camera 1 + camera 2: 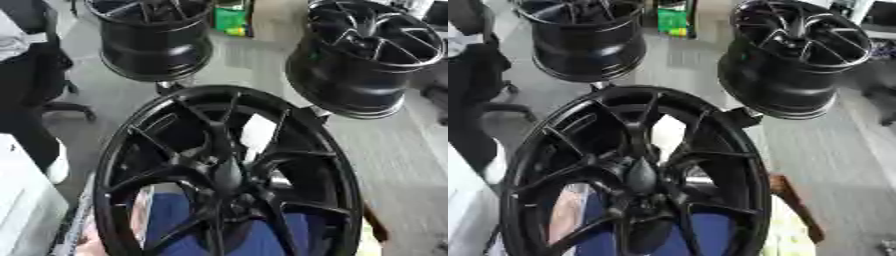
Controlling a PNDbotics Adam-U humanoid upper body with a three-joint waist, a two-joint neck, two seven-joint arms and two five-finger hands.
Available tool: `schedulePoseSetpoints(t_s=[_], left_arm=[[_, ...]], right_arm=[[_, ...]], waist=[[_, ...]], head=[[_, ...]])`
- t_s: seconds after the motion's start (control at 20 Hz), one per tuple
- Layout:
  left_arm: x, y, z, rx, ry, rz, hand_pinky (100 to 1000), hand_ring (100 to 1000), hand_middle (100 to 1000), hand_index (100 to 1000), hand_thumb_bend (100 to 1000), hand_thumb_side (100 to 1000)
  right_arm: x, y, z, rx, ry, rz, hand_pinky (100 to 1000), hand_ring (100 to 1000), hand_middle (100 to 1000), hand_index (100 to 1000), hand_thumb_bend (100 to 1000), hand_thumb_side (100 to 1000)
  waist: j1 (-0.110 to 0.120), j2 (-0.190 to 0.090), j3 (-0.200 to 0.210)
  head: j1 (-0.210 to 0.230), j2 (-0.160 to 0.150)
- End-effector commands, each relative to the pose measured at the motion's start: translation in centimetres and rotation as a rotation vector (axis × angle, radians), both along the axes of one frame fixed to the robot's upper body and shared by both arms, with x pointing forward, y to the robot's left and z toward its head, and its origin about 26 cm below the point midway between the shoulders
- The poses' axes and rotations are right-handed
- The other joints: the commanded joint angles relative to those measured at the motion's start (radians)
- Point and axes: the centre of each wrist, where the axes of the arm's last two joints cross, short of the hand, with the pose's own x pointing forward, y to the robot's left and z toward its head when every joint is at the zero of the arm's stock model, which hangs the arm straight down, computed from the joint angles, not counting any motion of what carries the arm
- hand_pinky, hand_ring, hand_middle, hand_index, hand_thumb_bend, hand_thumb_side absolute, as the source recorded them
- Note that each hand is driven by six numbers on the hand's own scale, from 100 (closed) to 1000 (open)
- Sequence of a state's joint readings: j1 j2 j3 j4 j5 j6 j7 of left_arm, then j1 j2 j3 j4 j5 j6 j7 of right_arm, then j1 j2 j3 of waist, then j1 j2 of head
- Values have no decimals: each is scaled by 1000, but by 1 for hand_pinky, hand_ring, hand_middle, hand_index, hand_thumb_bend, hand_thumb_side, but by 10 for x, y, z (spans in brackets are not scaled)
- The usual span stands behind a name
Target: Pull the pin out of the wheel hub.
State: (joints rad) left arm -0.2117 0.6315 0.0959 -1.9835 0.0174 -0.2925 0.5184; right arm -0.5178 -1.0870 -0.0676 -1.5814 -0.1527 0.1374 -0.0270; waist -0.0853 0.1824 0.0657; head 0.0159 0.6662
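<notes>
A large black spoked wheel (229, 170) fills the near middle of both views, facing me. At its hub (642, 192) a dark pointed shape (641, 175) stands out from the centre toward me; it may be the pin, but I cannot make it out. Blue and white surfaces show through the gaps between the spokes. Neither of my hands shows in either view.
Two more black wheels stand behind, one at the upper left (156, 37) and one at the upper right (363, 55), on a grey floor. A dark office chair (44, 75) stands at the left, a white box (22, 210) at the lower left, a green item (231, 20) at the top.
</notes>
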Motion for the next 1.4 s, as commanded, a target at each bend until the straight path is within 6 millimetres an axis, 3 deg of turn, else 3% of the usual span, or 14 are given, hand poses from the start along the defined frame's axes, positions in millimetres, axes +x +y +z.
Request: schedulePoseSetpoints(t_s=[0.05,0.65,1.1,1.4], left_arm=[[-3,1,9,18,-28,-1,754,820,714,832,216,567],[-2,0,10,25,-26,-6,754,820,714,831,217,563],[-1,-3,11,36,-20,-25,753,820,713,831,212,568],[0,-4,13,41,-18,-37,752,820,713,830,211,570]], right_arm=[[-5,-3,14,-19,-30,-11,835,718,681,800,100,462],[-9,26,29,-197,-3,93,844,755,714,830,100,424],[-19,84,41,-654,41,351,858,815,768,865,100,345],[-18,113,32,-905,89,502,867,843,791,877,108,387]], waist=[[4,-16,1],[1,-17,5],[-6,-15,11],[-13,-14,20]], head=[[2,-1],[-6,3],[-26,-2],[-39,-12]])
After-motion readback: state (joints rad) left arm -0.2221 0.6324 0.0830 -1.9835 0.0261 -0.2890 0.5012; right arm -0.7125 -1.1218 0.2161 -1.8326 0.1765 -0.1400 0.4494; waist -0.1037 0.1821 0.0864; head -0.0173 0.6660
